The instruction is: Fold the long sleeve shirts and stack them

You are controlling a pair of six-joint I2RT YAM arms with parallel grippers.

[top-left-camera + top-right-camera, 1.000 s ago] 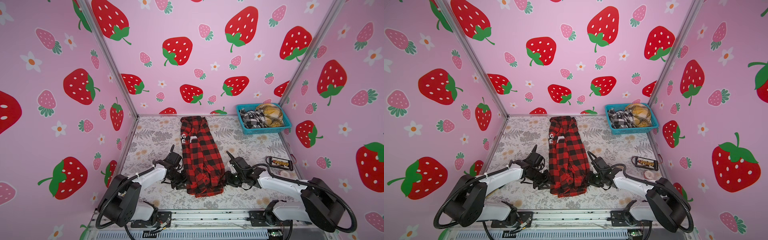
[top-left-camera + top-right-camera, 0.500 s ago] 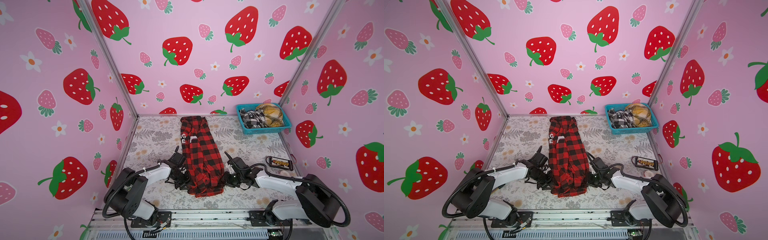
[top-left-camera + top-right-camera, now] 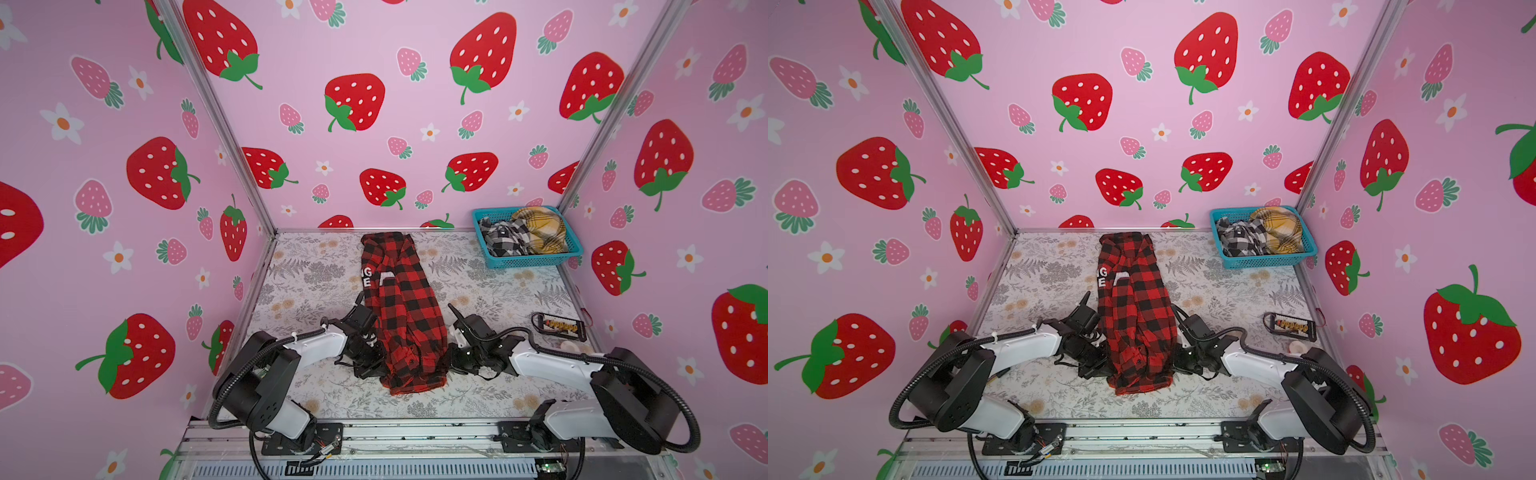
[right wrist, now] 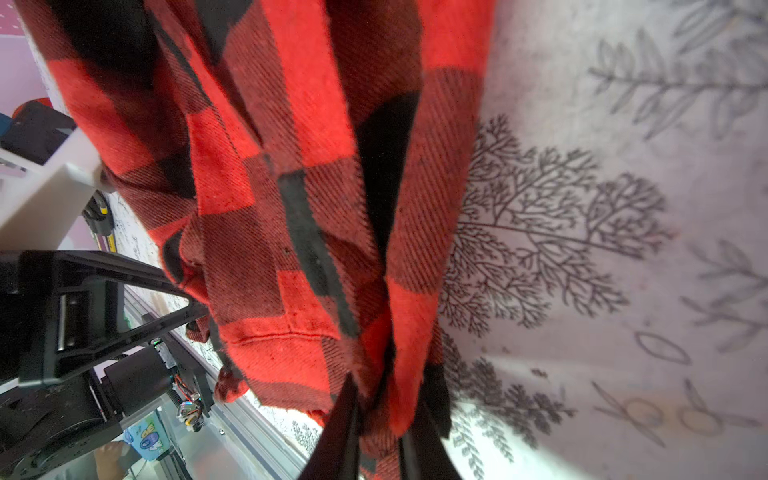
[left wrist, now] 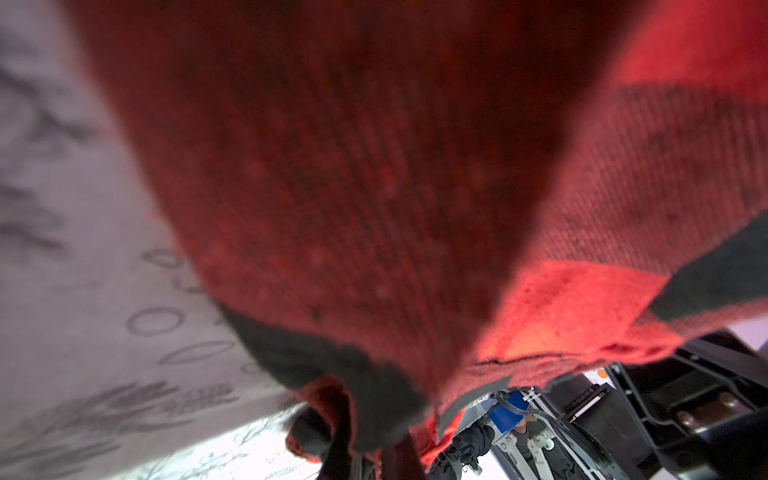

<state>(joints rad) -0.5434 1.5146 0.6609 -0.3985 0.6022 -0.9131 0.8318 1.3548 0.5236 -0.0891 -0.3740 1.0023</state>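
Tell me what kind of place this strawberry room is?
Probably a robot practice booth, not a real room. Strawberry-print walls box in a flowery table, two robot arms are mounted on a metal rail, and a red shirt lies between them while more shirts wait in a teal basket.

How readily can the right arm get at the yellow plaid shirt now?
Probably not yet: its fingers pinch the red-and-black shirt; otherwise the yellow plaid shirt lies uncovered in the open basket.

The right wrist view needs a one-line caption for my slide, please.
Right hand pinching an edge of the red shirt over the floral table.
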